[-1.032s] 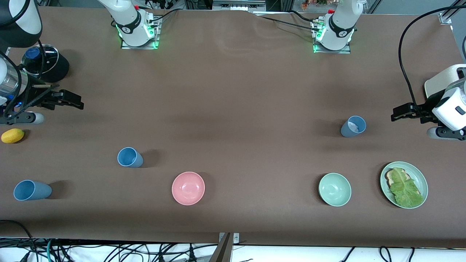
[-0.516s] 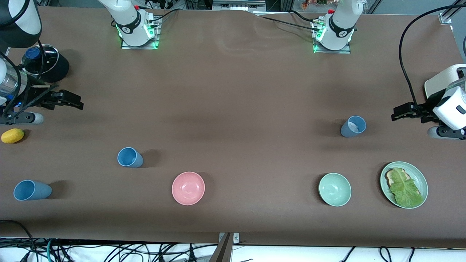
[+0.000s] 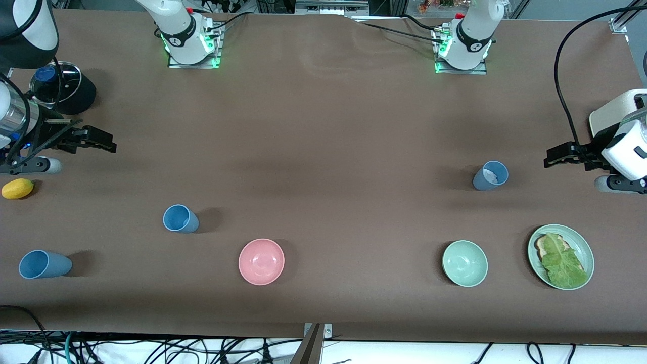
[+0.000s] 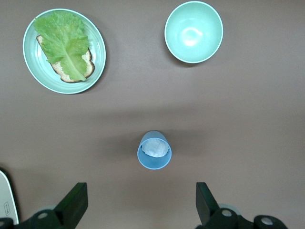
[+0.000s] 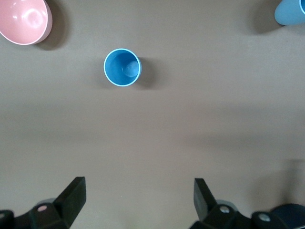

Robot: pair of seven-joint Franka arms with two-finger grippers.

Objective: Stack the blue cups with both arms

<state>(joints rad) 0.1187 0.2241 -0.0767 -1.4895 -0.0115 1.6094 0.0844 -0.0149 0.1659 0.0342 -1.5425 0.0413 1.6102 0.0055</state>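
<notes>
Three blue cups stand apart on the brown table. A bright blue cup (image 3: 180,219) (image 5: 122,67) and another blue cup (image 3: 44,264) (image 5: 290,12), nearer the front camera, are toward the right arm's end. A grey-blue cup (image 3: 490,175) (image 4: 154,150) with a white patch inside is toward the left arm's end. My right gripper (image 3: 108,143) (image 5: 138,198) hovers open and empty over bare table, short of the bright blue cup. My left gripper (image 3: 547,157) (image 4: 140,202) hovers open and empty beside the grey-blue cup, not touching it.
A pink bowl (image 3: 261,261) and a mint-green bowl (image 3: 465,263) sit near the front edge. A green plate (image 3: 579,240) holds bread and lettuce. A lemon (image 3: 17,188) and a lidded black pot (image 3: 55,86) lie under the right arm. A white appliance (image 3: 614,114) stands by the left arm.
</notes>
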